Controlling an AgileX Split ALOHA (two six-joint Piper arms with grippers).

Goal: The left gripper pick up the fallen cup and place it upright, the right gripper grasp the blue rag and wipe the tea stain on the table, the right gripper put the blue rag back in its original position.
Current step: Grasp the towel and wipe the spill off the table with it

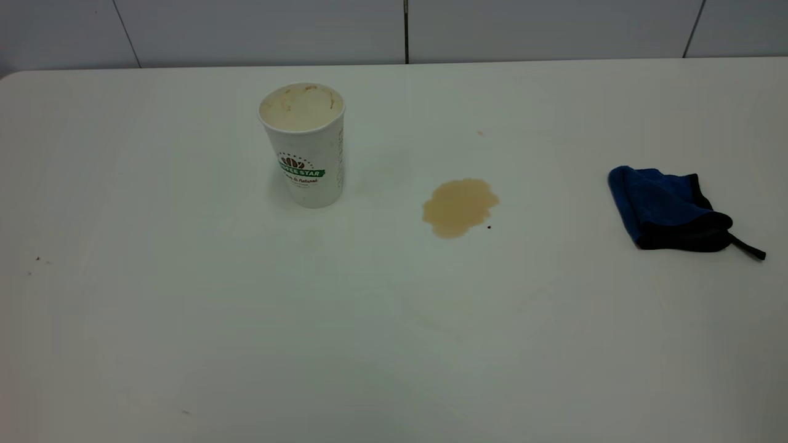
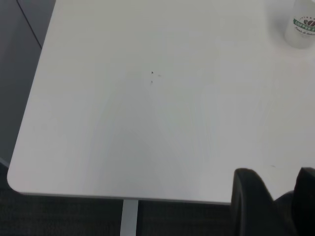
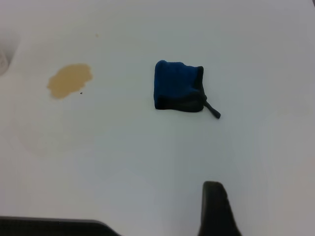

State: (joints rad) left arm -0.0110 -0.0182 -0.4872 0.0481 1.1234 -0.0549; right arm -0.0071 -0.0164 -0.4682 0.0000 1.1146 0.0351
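The white paper cup [image 1: 303, 144] with its green-and-red logo stands upright on the table [image 1: 184, 320], left of centre, and its inside is tan-stained. The same cup [image 2: 301, 24] shows far off in the left wrist view. A light-brown tea stain [image 1: 459, 207] lies to the right of the cup. The blue rag [image 1: 662, 208], edged in black, sits crumpled at the far right, apart from the stain. My left gripper [image 2: 275, 173] hovers near the table's rounded corner, open and empty. My right gripper [image 3: 214, 201] hangs back from the rag [image 3: 177, 84] and the tea stain [image 3: 70, 80]. Neither arm shows in the exterior view.
A grey tiled wall [image 1: 394, 27] runs behind the table's far edge. The table's near edge and rounded corner [image 2: 19, 184] drop to a dark floor, with a pale table leg [image 2: 129, 219] below. Tiny dark specks [image 1: 37, 259] dot the tabletop.
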